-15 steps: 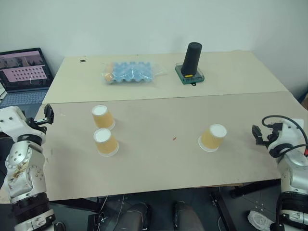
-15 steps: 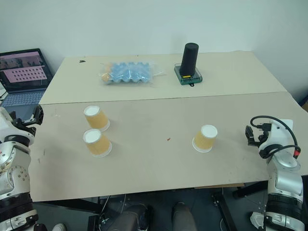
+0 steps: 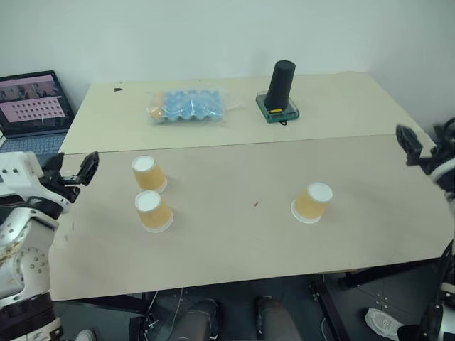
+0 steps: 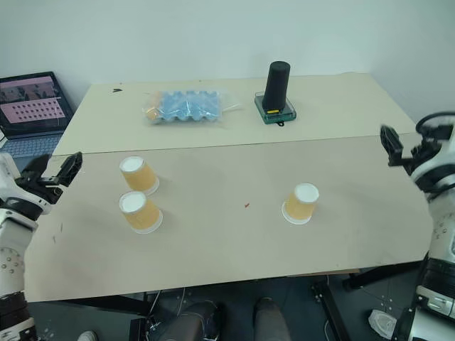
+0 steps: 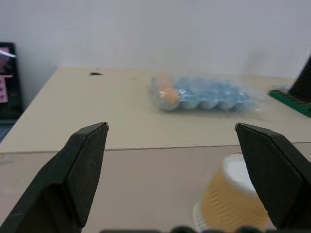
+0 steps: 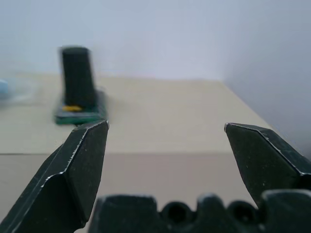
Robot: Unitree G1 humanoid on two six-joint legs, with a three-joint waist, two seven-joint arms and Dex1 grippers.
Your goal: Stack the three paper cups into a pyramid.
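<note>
Left wrist view: spread fingers (image 5: 77, 170) point toward one upside-down paper cup (image 5: 232, 201), apart from it.

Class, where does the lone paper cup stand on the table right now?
In the left eye view the lone cup stands upside down on the near table's right half, apart from the two cups on the left, nearer the right gripper.

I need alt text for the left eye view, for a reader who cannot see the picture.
Three paper cups stand upside down and unstacked on a beige table: two close together on the left, one alone on the right. The open left gripper and right gripper hover at the table's sides, holding nothing. A blue egg tray and a black cylinder sit farther back.
</note>
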